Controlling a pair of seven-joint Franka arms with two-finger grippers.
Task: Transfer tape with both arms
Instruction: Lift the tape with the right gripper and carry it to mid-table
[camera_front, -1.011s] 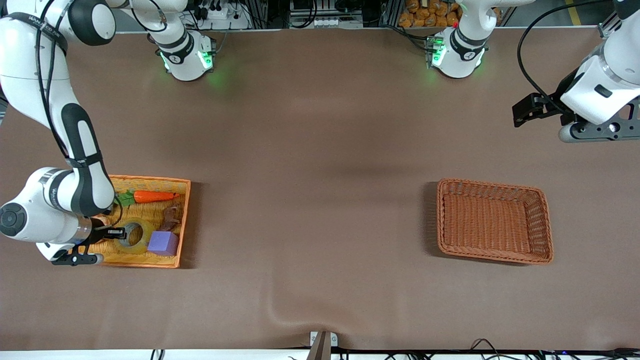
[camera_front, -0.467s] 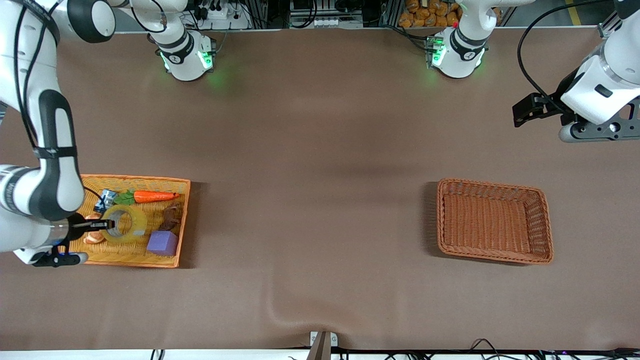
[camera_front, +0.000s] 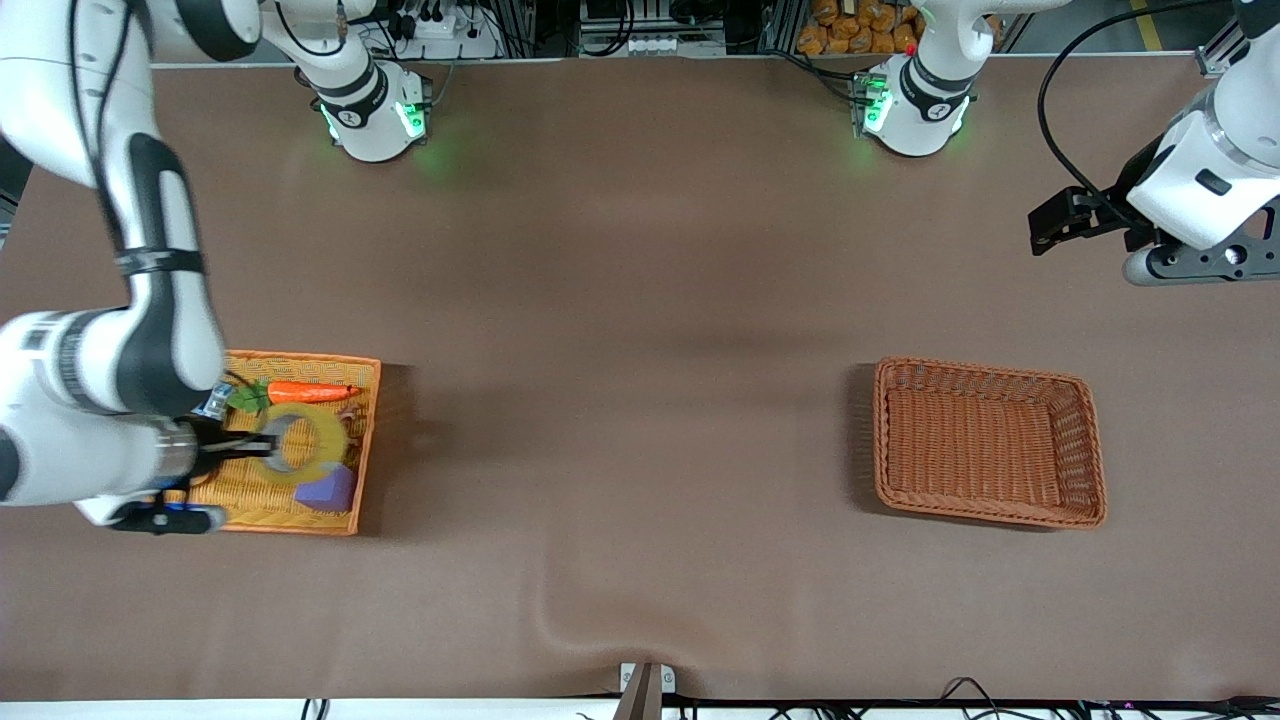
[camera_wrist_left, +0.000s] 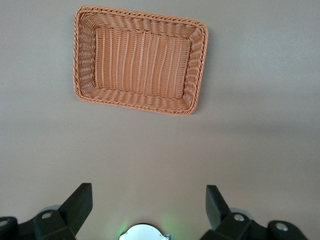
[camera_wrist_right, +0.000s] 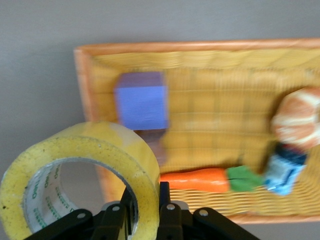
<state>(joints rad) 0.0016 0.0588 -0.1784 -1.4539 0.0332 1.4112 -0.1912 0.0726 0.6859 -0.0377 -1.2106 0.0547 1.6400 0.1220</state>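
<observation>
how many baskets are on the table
2. The orange basket sits at the right arm's end, with the lifted tape over it; the brown wicker basket sits empty at the left arm's end.

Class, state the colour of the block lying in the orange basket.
The block is purple, shown best in the right wrist view.

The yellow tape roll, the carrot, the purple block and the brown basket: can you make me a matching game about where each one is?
Things:
1. roll of yellowish translucent packing tape
2. orange carrot with green leaves
3. purple foam cube
4. brown woven wicker basket

Places or states:
A. empty, toward the left arm's end of the table
B. lying in the orange tray, near the edge farthest from the front camera
C. held up by the right gripper's fingers, above the tray
D. sitting in the tray, partly under the tape in the front view

Pairs: 1-C, 2-B, 3-D, 4-A
</observation>
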